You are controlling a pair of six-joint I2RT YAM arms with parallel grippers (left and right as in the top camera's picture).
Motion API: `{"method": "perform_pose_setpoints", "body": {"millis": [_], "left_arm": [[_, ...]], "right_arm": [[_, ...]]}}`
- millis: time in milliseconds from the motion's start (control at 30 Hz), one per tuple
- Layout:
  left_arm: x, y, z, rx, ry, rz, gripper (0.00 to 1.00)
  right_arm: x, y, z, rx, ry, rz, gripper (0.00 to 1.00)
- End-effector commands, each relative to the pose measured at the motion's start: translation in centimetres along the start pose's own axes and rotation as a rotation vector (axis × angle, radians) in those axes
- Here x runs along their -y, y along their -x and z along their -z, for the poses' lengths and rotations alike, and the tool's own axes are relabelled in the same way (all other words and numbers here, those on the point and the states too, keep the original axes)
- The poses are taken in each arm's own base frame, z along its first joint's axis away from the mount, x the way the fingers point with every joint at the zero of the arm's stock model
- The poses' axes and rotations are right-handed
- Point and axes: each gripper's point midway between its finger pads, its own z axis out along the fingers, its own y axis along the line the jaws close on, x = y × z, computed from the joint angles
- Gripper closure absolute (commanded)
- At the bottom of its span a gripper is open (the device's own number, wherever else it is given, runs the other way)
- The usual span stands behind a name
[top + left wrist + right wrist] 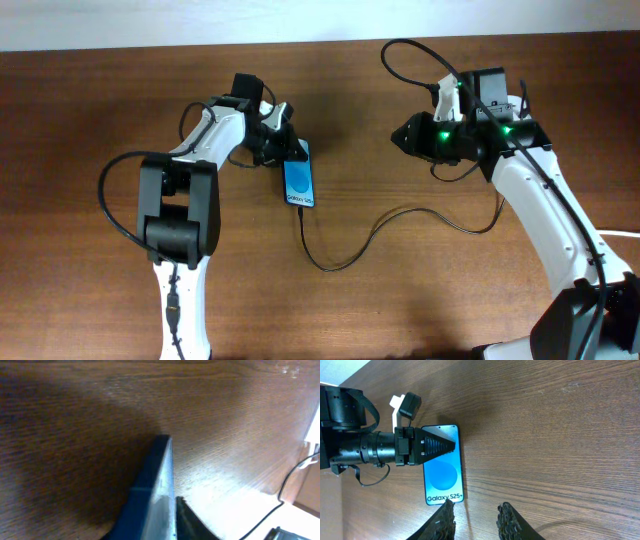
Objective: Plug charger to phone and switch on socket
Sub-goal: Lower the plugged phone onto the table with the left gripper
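reddish-brown wood grain, fine darker streaks, all over the surface (90, 300). bright blue on the screen of the phone (298, 182), black around its edge; deeper blue circle mid-screen, small black lettering toward 6 o'clock in the right wrist view. black along the charger (340, 265), trailing from the phone toward 3 o'clock. matte black on the left pincer (445, 446), black again on the right pincer (476, 515), ribbed pattern on its fingers (510, 522). white shells with black joints on the left arm (185, 290) and the right arm (545, 210); two green lights (443, 133) glowing at 1 o'clock overhead. off-white band (150, 20) along 12 o'clock.
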Motion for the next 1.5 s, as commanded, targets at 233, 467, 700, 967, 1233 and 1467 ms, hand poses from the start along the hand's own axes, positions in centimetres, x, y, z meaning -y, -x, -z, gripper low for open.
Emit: {"method": "perform_pose_setpoints", "body": {"millis": [233,467,700,967,1233,1467], "left_arm": [[-0.8,0.3,-0.1,0.009,0.039,-0.016,0.70],[-2.5,0.3,1.3,0.004,0.193,0.031,0.67],[-4.2,0.1,2.5,-0.006,0.325,0.048,0.63],[-5.3,-0.4,2.8,-0.017,0.414,0.047,0.62],[-5.1,-0.8,2.2,-0.018,0.505,-0.001,0.55],[-5.1,-0.8,2.2,-0.018,0.505,-0.001,0.61]], "right_arm": [[-0.3,0.4,0.8,0.027,-0.002,0.022,0.69],[-0.3,0.4,0.8,0.028,-0.001,0.023,0.66],[-0.3,0.4,0.8,0.028,-0.002,0.023,0.66],[-0.3,0.4,0.8,0.028,-0.002,0.023,0.66],[-0.3,0.4,0.8,0.027,-0.002,0.023,0.65],[-0.3,0.4,0.8,0.027,-0.002,0.023,0.65]]}}
